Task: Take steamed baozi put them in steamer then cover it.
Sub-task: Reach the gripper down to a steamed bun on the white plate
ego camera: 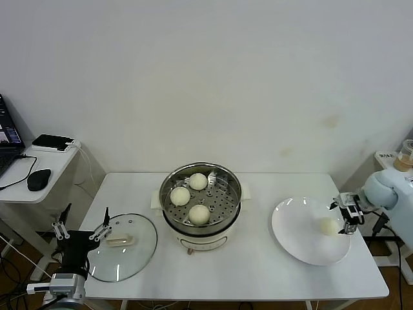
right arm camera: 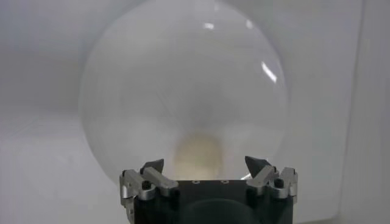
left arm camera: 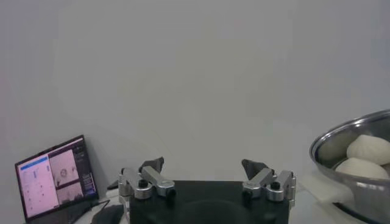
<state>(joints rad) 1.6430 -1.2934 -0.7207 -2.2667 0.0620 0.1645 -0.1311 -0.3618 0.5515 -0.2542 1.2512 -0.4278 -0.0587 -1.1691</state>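
The steel steamer (ego camera: 201,192) on its cream base stands mid-table with three cream-white baozi (ego camera: 199,214) on its perforated tray; its rim also shows in the left wrist view (left arm camera: 353,137). A fourth baozi (ego camera: 329,226) lies on the right side of the white plate (ego camera: 300,229). My right gripper (ego camera: 345,216) is open at the plate's right edge, with this baozi (right arm camera: 198,155) just ahead between its spread fingers, not gripped. The glass cover (ego camera: 122,248) with its cream handle lies flat at the table's left. My left gripper (ego camera: 80,231) is open and empty beside the cover.
A side table at the left holds a laptop (ego camera: 8,139), a mouse (ego camera: 39,179) and a small black box (ego camera: 53,142). The laptop also shows in the left wrist view (left arm camera: 55,176). A cup (ego camera: 406,155) stands on a shelf at the far right.
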